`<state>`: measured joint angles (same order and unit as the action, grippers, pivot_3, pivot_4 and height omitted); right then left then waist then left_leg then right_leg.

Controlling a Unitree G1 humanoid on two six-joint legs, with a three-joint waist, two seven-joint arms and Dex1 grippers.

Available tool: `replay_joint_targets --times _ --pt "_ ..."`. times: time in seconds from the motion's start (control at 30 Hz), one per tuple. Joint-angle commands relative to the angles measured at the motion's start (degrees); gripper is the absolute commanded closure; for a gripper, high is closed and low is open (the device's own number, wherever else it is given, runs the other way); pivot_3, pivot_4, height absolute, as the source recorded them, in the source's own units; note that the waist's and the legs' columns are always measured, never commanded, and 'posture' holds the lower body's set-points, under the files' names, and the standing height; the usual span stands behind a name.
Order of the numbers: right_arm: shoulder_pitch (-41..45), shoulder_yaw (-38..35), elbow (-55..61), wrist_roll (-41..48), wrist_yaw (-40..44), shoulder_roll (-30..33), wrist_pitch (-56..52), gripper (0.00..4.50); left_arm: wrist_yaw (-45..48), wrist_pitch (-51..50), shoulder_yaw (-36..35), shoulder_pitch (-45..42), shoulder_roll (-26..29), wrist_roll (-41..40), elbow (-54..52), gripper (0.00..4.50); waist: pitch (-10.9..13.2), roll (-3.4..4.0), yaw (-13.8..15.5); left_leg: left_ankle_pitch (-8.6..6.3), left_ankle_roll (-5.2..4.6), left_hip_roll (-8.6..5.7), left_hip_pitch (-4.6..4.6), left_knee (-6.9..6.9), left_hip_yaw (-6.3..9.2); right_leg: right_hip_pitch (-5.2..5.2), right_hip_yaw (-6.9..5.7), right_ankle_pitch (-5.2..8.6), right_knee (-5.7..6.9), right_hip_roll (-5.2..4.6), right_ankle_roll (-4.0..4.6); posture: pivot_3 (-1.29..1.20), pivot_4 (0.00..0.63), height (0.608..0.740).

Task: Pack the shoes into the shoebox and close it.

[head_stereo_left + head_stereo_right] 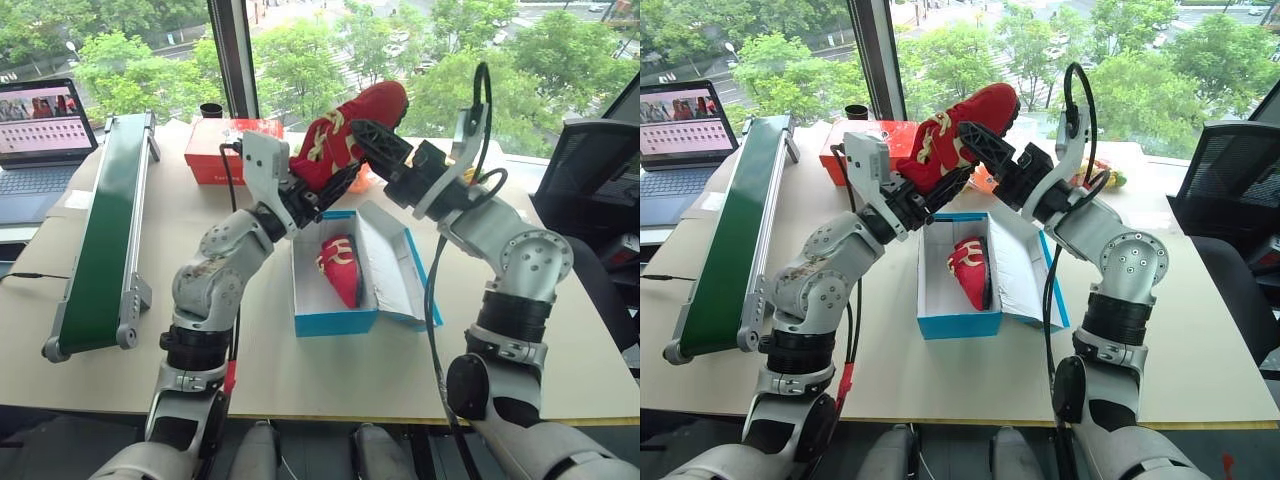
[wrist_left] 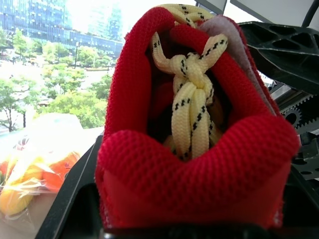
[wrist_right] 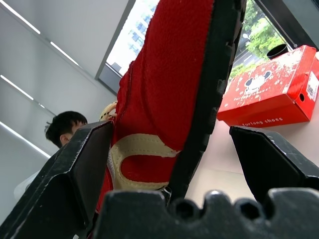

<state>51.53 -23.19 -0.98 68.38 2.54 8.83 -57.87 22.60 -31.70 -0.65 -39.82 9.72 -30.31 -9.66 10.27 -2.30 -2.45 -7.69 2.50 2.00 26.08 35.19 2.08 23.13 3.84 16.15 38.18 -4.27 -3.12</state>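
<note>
Above an open bright blue cardboard shoebox (image 1: 335, 320) holding one small red fabric shoe (image 1: 342, 268), the left gripper (image 1: 335, 187) clenches the heel of a second red shoe (image 1: 345, 130). The right gripper (image 1: 372, 143) straddles it, jaws released, one finger clear of the sole.

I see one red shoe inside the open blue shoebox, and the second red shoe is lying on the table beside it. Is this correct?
Not quite. The second red shoe is not on the table; the left claw holds it in the air above the open blue shoebox, as the left eye view shows. One red shoe is indeed inside.
</note>
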Motion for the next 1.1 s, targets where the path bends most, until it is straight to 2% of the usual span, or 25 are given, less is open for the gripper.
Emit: replay_joint_targets --times 0.03,0.1,0.13,0.27,0.3,0.4,0.47,0.53,0.63,0.87,1.1 --pt "1.6 -0.5 0.8 0.9 -0.4 -0.1 2.8 1.69 -0.4 -0.4 0.2 -0.2 -0.3 -0.4 -3.6 1.68 0.0 0.00 0.0 0.00 0.00 0.00 0.00 0.00 0.00 0.00 0.00 0.00 0.00 0.00 0.00 0.00 0.150 0.739" --pt "1.7 -0.5 0.6 1.0 -0.8 -0.2 3.1 2.32 -0.7 -0.6 0.1 0.0 0.0 -0.2 -3.8 1.68 0.0 0.00 0.0 0.00 0.00 0.00 0.00 0.00 0.00 0.00 0.00 0.00 0.00 0.00 0.00 0.00 0.150 0.739" --pt "1.7 -0.2 0.6 0.8 -0.7 0.0 3.0 2.79 -0.6 -0.6 -0.1 0.1 0.3 -0.1 -3.8 1.68 0.0 0.00 0.0 0.00 0.00 0.00 0.00 0.00 0.00 0.00 0.00 0.00 0.00 0.00 0.00 0.00 0.150 0.739" --pt "1.9 1.5 0.9 -0.7 -0.2 1.0 2.4 3.89 0.2 -0.6 -2.2 1.0 1.8 -1.1 -3.9 0.19 0.0 0.00 -0.1 0.00 0.00 0.00 0.00 0.00 0.00 0.01 0.00 0.00 0.00 0.00 0.00 0.00 0.150 0.739" --pt "1.9 1.9 0.9 -1.2 -0.3 1.3 2.4 4.08 0.6 -0.6 -2.3 1.2 2.3 -1.1 -4.1 0.00 0.0 0.00 -0.1 0.00 0.00 0.01 0.00 0.00 0.00 0.01 0.00 0.00 0.00 0.01 0.00 0.00 0.150 0.739" --pt "2.2 2.7 0.6 -2.3 -0.1 2.1 2.8 4.11 1.3 -1.6 -3.4 2.0 4.5 -2.0 -4.8 0.00 0.0 0.01 -0.1 0.00 0.00 0.01 0.00 -0.02 0.00 0.02 0.00 0.00 0.01 0.01 0.00 0.00 0.150 0.739" --pt "2.7 3.8 0.4 -4.4 0.1 3.4 2.7 4.11 2.5 -2.9 -5.1 3.3 7.9 -2.7 -6.0 0.00 0.0 0.01 -0.1 0.00 0.00 0.00 0.00 -0.01 0.00 0.01 0.00 0.00 -0.01 0.00 0.00 0.00 0.150 0.739" --pt "2.0 9.3 1.8 -8.6 2.0 7.1 -0.5 4.11 6.8 -6.4 -5.2 6.5 15.8 -2.2 -7.8 0.00 0.0 0.03 -0.4 0.00 0.00 0.01 0.00 -0.02 -0.01 0.04 0.01 0.00 -0.01 0.01 0.00 0.00 0.150 0.739" --pt "0.5 15.8 3.5 -11.7 4.4 10.1 -4.2 4.11 11.4 -8.4 -4.9 10.8 23.6 -2.4 -9.8 0.00 0.0 0.07 -0.5 0.00 0.00 0.04 -0.05 -0.15 -0.01 0.06 0.03 0.00 -0.01 0.05 0.01 0.00 0.150 0.739" --pt "-1.6 21.7 3.2 -17.6 9.2 12.7 -6.0 4.11 17.3 -8.4 -7.5 18.3 31.8 -3.7 -13.0 0.00 0.0 0.07 0.0 0.00 0.00 0.06 -0.02 -0.14 -0.02 0.05 0.03 0.01 -0.11 0.04 0.01 0.00 0.150 0.739" --pt "-1.9 26.4 6.1 -21.7 13.9 14.6 -7.9 4.11 25.8 -8.6 -4.3 27.2 40.7 -2.2 -17.4 0.00 0.1 0.10 0.0 0.00 0.00 0.10 -0.02 -0.19 -0.05 0.07 0.02 0.01 -0.14 0.05 0.02 0.00 0.150 0.739"
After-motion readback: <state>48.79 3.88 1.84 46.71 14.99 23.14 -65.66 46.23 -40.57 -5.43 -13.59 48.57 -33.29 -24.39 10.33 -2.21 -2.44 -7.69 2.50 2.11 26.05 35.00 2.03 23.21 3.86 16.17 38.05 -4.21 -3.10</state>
